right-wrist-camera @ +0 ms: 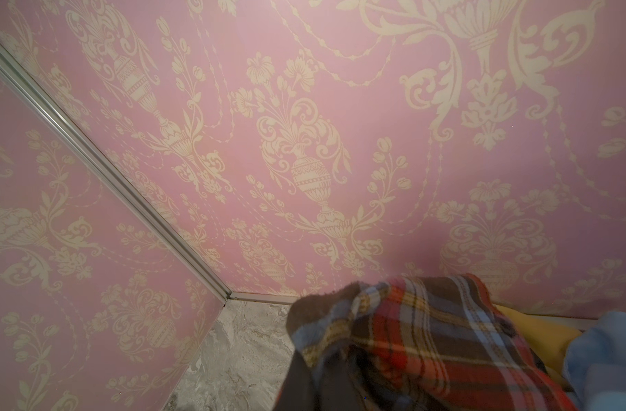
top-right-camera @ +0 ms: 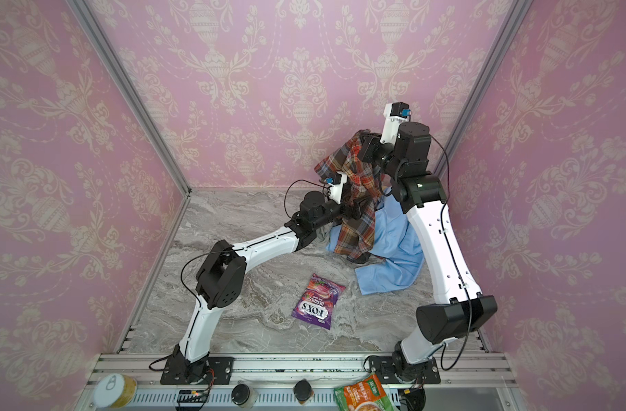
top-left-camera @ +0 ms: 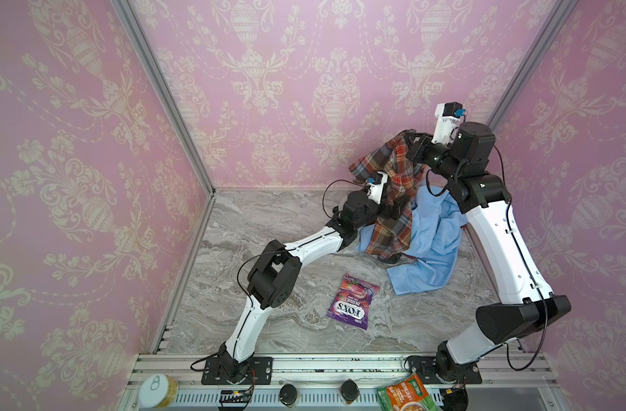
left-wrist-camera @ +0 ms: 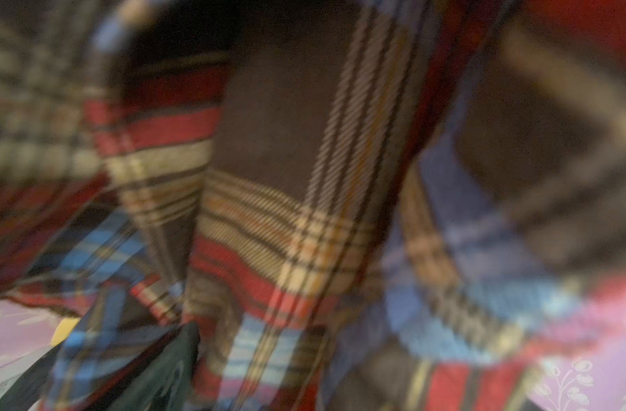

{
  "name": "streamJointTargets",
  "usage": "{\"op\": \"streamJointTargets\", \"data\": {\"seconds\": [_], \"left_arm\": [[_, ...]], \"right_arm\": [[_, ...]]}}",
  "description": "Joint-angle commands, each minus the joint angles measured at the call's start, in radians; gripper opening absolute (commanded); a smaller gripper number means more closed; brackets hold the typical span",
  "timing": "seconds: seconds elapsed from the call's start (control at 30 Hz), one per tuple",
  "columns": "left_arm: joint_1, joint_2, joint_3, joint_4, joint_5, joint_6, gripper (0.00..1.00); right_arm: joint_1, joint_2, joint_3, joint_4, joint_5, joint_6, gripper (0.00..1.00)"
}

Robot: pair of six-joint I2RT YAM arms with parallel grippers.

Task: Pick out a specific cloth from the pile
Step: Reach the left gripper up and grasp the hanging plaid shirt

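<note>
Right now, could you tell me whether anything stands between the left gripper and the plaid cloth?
Nothing visible does. The left gripper is right against the plaid cloth, which hangs from the shut right gripper; plaid fills the left wrist view. The cloth's lower end drapes over the light blue shirt.

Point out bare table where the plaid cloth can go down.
Widest bare patch: back-left table, between the left wall and left arm. Also the front, between candy bag and right arm. Crowded back right: cloth over the pile.
</note>
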Motion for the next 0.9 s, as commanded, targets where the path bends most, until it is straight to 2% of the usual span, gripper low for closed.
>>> {"op": "streamJointTargets", "data": {"seconds": [0.0, 0.07, 0.13, 0.17, 0.43, 0.53, 0.57, 0.7, 0.73, 0.8, 0.87], "left_arm": [[-0.022, 0.046, 0.090, 0.093, -0.088, 0.043, 0.89], [-0.022, 0.072, 0.114, 0.138, -0.124, 0.028, 0.58], [-0.022, 0.081, 0.120, 0.202, -0.130, 0.016, 0.15], [-0.023, 0.080, 0.121, 0.212, -0.134, 0.013, 0.02], [-0.026, -0.002, 0.064, 0.206, -0.111, 0.029, 0.00], [-0.025, -0.023, 0.092, 0.146, -0.105, 0.070, 0.00], [-0.024, -0.024, 0.122, 0.109, -0.099, 0.082, 0.00], [-0.021, 0.004, 0.271, -0.025, -0.093, 0.106, 0.00], [-0.019, 0.014, 0.318, -0.071, -0.094, 0.107, 0.00], [-0.015, 0.044, 0.441, -0.180, -0.104, 0.103, 0.00], [-0.010, 0.077, 0.561, -0.272, -0.099, 0.093, 0.00]], "right_arm": [[0.005, -0.069, -0.082, 0.085, -0.013, 0.035, 0.00], [0.002, -0.092, -0.131, 0.094, 0.004, 0.032, 0.00], [-0.003, -0.109, -0.167, 0.081, 0.024, 0.015, 0.00], [-0.008, -0.114, -0.178, 0.073, 0.037, 0.007, 0.00], [-0.118, -0.105, -0.254, 0.035, 0.089, 0.060, 0.00], [-0.144, -0.084, -0.273, 0.013, 0.077, 0.072, 0.00], [-0.148, -0.082, -0.284, 0.011, 0.064, 0.071, 0.04], [-0.152, -0.122, -0.387, 0.063, 0.010, 0.018, 0.59], [-0.157, -0.136, -0.415, 0.083, -0.006, 0.002, 0.69], [-0.172, -0.171, -0.481, 0.142, -0.042, -0.009, 0.84], [-0.185, -0.193, -0.522, 0.182, -0.060, -0.010, 0.92]]}}
